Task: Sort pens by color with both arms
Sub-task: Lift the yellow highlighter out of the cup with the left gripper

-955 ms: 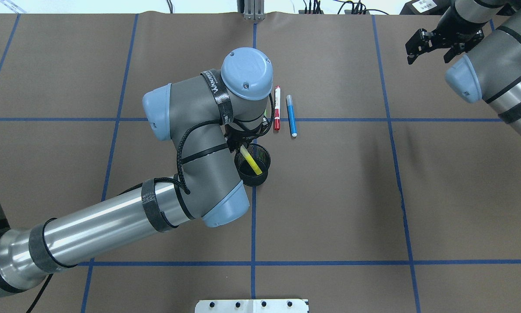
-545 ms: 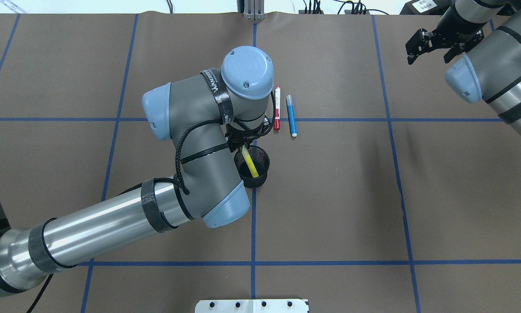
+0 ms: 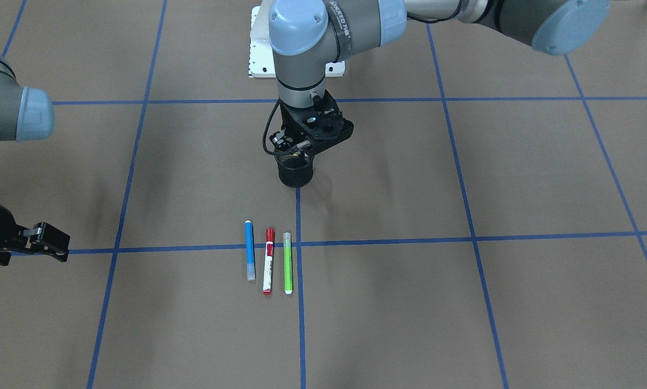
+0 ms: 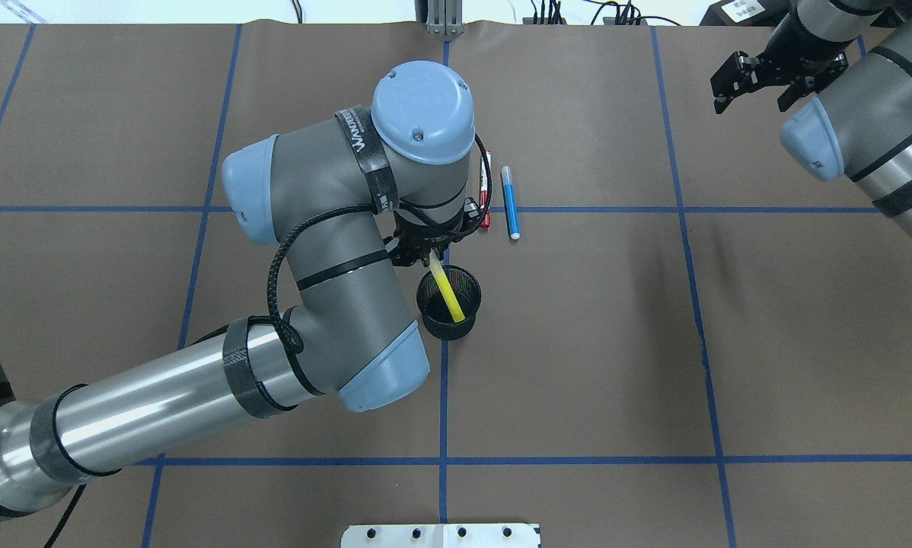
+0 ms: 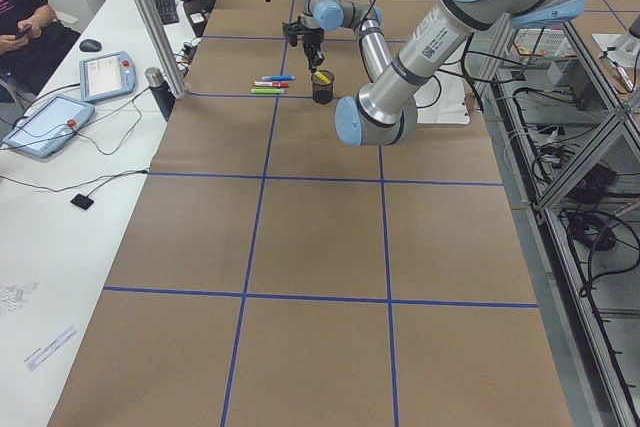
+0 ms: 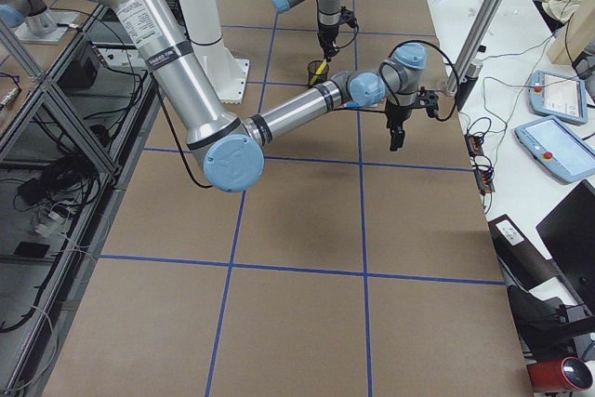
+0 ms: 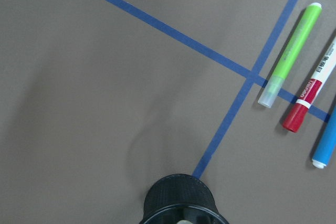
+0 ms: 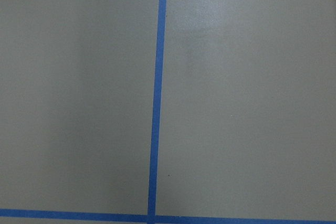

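Black mesh cup [image 4: 442, 329] holds the yellow highlighter [image 4: 448, 288], leaning, top by the left gripper [image 4: 428, 253]; can't tell if those fingers grip it. Right gripper [image 4: 753, 91] spread wide, empty.

Brown blue-taped table [image 4: 578, 342], white side desk [image 5: 60, 257]

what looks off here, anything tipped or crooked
Nothing serious. The yellow highlighter leans at a slant in the upright black mesh cup, its upper end up by the left gripper. The blue pen, red-capped pen and green pen lie in a tidy parallel row.
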